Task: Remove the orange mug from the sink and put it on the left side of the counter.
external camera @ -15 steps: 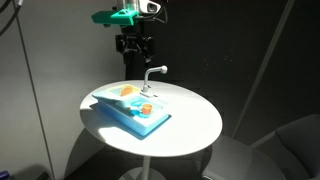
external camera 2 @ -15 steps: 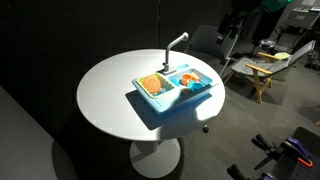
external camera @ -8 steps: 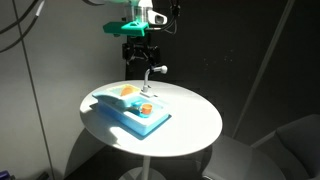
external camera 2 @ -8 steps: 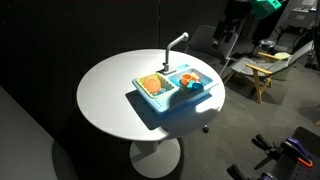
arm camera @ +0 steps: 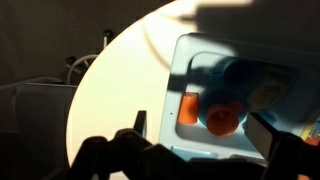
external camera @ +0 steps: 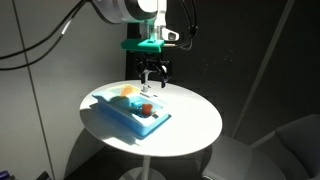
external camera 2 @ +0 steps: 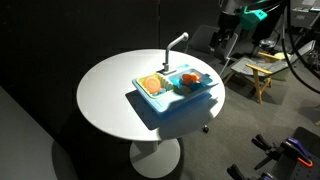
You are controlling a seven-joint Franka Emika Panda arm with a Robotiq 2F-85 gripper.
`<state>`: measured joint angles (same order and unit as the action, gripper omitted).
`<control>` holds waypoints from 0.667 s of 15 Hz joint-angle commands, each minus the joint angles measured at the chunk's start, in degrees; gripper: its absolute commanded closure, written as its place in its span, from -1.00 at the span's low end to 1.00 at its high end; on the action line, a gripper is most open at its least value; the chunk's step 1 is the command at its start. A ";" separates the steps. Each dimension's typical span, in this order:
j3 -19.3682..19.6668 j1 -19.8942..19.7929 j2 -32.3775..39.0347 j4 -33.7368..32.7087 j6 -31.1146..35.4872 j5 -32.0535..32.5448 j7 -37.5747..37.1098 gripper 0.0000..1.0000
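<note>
The light-blue toy sink unit (external camera: 128,113) sits on a round white table and also shows in an exterior view (external camera 2: 165,103). The orange mug (arm camera: 222,119) stands upright in the sink basin (arm camera: 205,75), its mouth toward the wrist camera. It shows as a small reddish spot in both exterior views (external camera: 146,103) (external camera 2: 187,79). A paler orange item (arm camera: 189,108) stands right beside it. My gripper (arm camera: 200,135) is open and empty, well above the basin; in an exterior view it (external camera: 152,74) hangs over the unit's far edge by the faucet.
A grey-white faucet (external camera 2: 177,42) rises at the back of the unit. A round orange toy plate stands in a yellow dish rack in the unit's other half. The round white table (external camera 2: 110,95) has bare room around the unit. Chairs and clutter (external camera 2: 262,68) stand beyond the table.
The arm has moved a little across and down, and the gripper still hangs well above the unit's far edge. The mug and the unit have not moved.
</note>
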<state>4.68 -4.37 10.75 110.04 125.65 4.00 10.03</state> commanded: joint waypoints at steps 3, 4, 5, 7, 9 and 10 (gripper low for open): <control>-0.44 0.14 5.55 -3.72 -0.40 3.91 1.18 -1.00; -0.52 0.33 6.27 -3.96 -0.41 4.71 1.23 -1.00; -0.64 0.51 7.00 -4.36 -0.43 5.48 1.39 -1.00; -0.98 0.73 8.02 -5.14 -0.54 6.48 1.80 -1.00; -1.42 0.78 8.58 -6.19 -0.66 5.44 0.83 -1.00; -1.45 0.97 8.71 -6.77 -0.60 4.82 -0.96 -1.00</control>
<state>3.66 -3.40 18.21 106.40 125.65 9.51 10.30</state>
